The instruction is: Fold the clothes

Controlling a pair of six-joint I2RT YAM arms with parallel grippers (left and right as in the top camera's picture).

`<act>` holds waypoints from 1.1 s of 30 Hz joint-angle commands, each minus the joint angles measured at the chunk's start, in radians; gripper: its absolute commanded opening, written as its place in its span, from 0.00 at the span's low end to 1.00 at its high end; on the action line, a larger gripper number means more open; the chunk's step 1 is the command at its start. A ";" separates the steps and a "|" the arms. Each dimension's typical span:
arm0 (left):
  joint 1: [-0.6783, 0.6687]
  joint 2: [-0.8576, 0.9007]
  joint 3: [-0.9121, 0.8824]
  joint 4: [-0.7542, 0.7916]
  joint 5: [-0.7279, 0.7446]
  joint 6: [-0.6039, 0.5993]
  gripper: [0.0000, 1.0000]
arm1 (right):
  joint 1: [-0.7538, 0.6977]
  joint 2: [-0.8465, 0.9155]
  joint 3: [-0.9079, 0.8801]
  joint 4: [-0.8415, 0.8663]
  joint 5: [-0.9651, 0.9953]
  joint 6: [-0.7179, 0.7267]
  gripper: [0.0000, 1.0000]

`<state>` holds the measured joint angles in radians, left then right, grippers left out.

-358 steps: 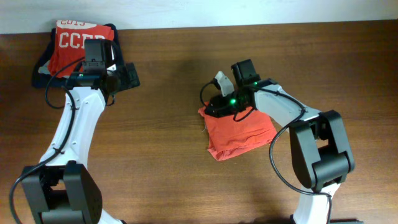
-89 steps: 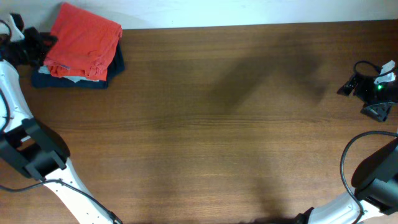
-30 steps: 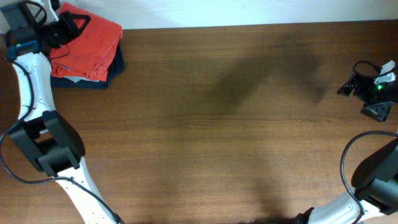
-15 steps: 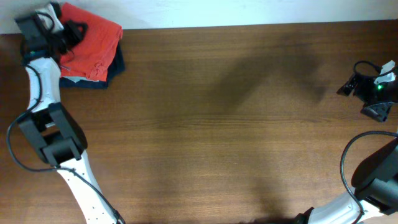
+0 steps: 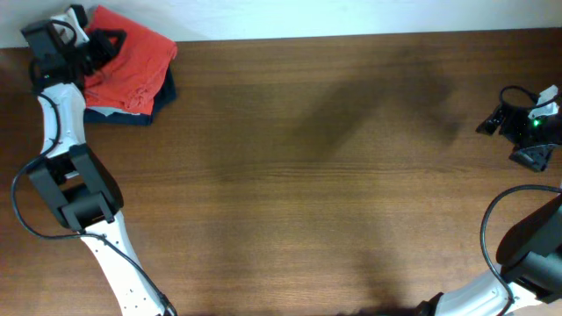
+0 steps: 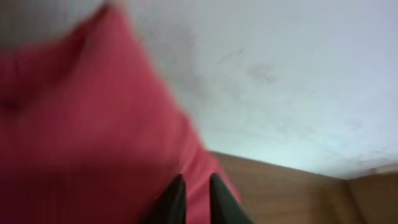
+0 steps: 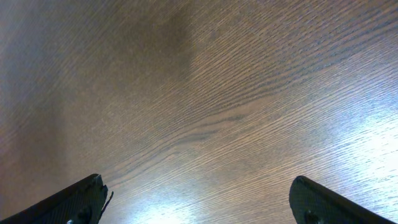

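1. Change, left gripper [image 6: 196, 182]: its fingers were closed a second ago and now stand a narrow slit apart. The wrist view is too blurred to tell whether a fold of cloth is between them.
2. Change, shirt [image 5: 136, 61]: earlier it lay mid-table under the right gripper [image 7: 198, 198]. It now lies folded on the stack, touching and just ahead of the left gripper tips.
3. Meaning: judged from this, folding and stacking are done and release is under way. What remains is to back the left gripper off without dragging the top layer.
4. Right gripper: moved aside since earlier, now fully open and empty above bare table [image 5: 316, 193], well apart from the shirt.
5. Count:
   - grippers: two
   - orange-red shirts: two, one on top of the other
   - dark garment [image 5: 165, 88] under them: one
   - stack: one
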<state>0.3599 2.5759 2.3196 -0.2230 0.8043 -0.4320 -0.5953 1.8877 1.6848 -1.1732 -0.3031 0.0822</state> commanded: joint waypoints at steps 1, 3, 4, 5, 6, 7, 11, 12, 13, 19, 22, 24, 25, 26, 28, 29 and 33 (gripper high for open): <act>0.011 -0.142 0.057 -0.001 0.074 -0.064 0.20 | -0.001 -0.001 0.004 0.002 0.009 0.001 0.99; 0.011 -0.198 0.057 -0.002 0.124 -0.114 0.27 | -0.001 -0.001 0.004 0.002 0.009 0.001 0.99; 0.009 -0.222 0.057 -0.003 0.144 -0.126 0.33 | -0.001 -0.001 0.004 0.002 0.009 0.001 0.99; 0.008 -0.250 0.057 -0.014 0.157 -0.134 0.40 | -0.001 -0.001 0.004 0.002 0.009 0.002 0.99; 0.008 -0.280 0.057 -0.042 0.158 -0.137 0.45 | -0.001 -0.001 0.004 0.002 0.009 0.001 0.98; 0.007 -0.310 0.057 -0.079 0.148 -0.136 0.48 | -0.001 -0.001 0.004 0.002 0.009 0.001 0.99; 0.007 -0.409 0.057 -0.232 0.047 -0.136 0.63 | -0.001 -0.001 0.004 0.002 0.009 0.001 0.99; 0.007 -0.426 0.057 -0.259 0.024 -0.136 0.68 | -0.001 -0.001 0.004 0.002 0.009 0.002 0.99; 0.007 -0.439 0.057 -0.278 0.008 -0.136 0.70 | -0.001 -0.001 0.004 0.002 0.009 0.001 0.99; 0.007 -0.454 0.055 -0.321 0.003 -0.136 0.99 | -0.001 -0.001 0.004 0.002 0.009 0.001 0.99; 0.007 -0.454 0.054 -0.392 0.002 -0.136 0.99 | -0.001 -0.001 0.004 0.002 0.009 0.001 0.99; 0.007 -0.454 0.054 -0.430 0.002 -0.136 0.99 | -0.001 -0.001 0.004 0.002 0.009 0.001 0.99; 0.007 -0.454 0.054 -0.443 0.002 -0.136 0.99 | -0.001 -0.001 0.004 0.002 0.009 0.001 0.99; 0.008 -0.454 0.054 -0.451 0.002 -0.136 0.99 | -0.001 -0.001 0.004 0.002 0.009 0.001 0.99; 0.008 -0.454 0.054 -0.452 0.002 -0.136 0.99 | -0.001 -0.001 0.004 0.002 0.009 0.001 0.99; 0.008 -0.454 0.054 -0.452 0.002 -0.136 0.99 | -0.001 -0.001 0.004 0.002 0.009 0.001 0.99; 0.008 -0.454 0.054 -0.452 0.002 -0.136 0.99 | -0.001 -0.001 0.004 0.002 0.009 0.001 0.99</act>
<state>0.3653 2.1193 2.3749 -0.6743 0.8112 -0.5694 -0.5953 1.8877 1.6848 -1.1728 -0.3031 0.0818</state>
